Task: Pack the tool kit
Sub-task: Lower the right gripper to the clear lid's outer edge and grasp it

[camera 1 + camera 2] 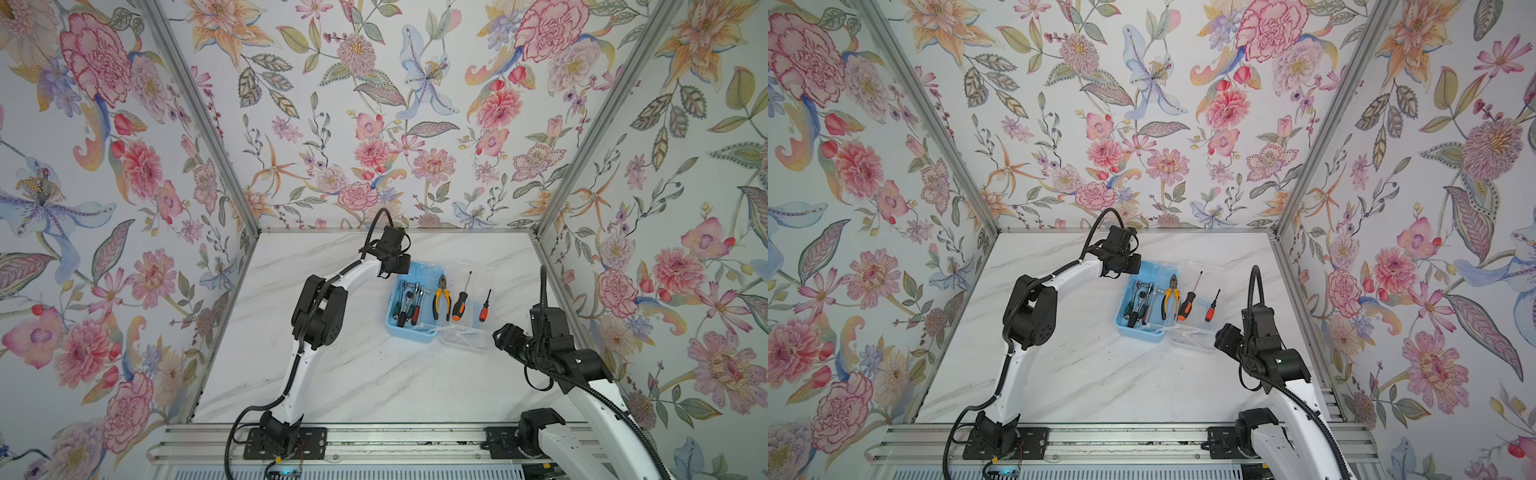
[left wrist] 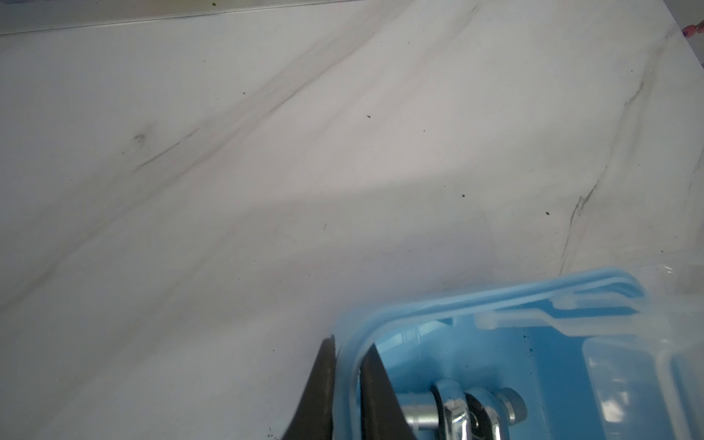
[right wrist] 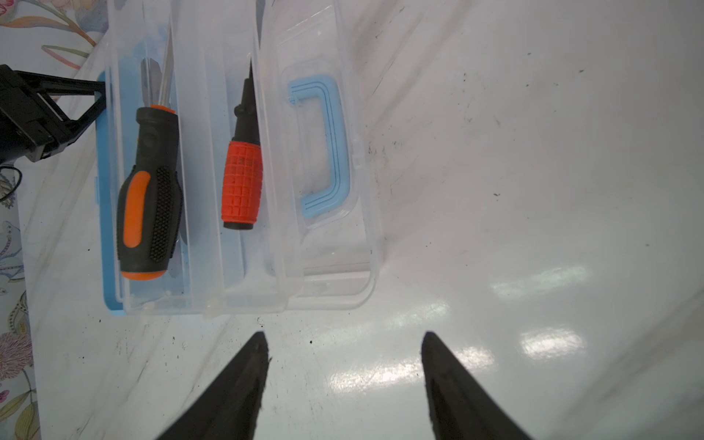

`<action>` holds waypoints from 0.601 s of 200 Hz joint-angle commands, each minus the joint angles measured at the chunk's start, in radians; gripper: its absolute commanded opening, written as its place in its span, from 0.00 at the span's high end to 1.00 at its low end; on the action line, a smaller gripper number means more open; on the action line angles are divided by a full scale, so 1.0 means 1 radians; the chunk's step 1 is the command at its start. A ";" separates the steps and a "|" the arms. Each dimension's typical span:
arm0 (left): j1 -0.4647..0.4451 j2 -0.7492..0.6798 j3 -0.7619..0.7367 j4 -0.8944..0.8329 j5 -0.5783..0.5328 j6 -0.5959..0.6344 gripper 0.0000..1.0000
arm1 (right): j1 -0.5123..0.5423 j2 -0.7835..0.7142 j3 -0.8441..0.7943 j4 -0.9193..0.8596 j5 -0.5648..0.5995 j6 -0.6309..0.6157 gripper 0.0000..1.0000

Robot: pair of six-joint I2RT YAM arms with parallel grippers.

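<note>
Left gripper (image 2: 347, 354) is pinched tight on the wall of the blue case (image 2: 495, 301), one finger inside, one outside, right at a corner. My call: hold firm and low so the case can't skid. Right gripper (image 3: 344, 337) hangs wide and empty, just short of the clear lid (image 3: 365, 236). Ahead of it, the big screwdriver (image 3: 148, 190) and the small red screwdriver (image 3: 242, 183) lie loose in clear plastic, with the pliers (image 1: 441, 297) and ratchet bits (image 1: 409, 299) beyond.

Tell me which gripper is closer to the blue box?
Left. The left gripper is shut on a far corner wall of the blue box; the right gripper hovers open just short of the clear lid, touching nothing.
</note>
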 commanded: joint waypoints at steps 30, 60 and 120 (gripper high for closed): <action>0.040 -0.046 -0.101 -0.002 -0.148 -0.063 1.00 | -0.005 0.021 -0.015 0.040 -0.012 0.000 0.35; 0.074 -0.147 -0.274 0.070 -0.208 -0.154 1.00 | -0.008 0.040 -0.026 0.092 -0.018 0.013 0.36; 0.134 -0.286 -0.520 0.214 -0.185 -0.202 1.00 | -0.029 0.136 -0.070 0.274 -0.065 0.014 0.48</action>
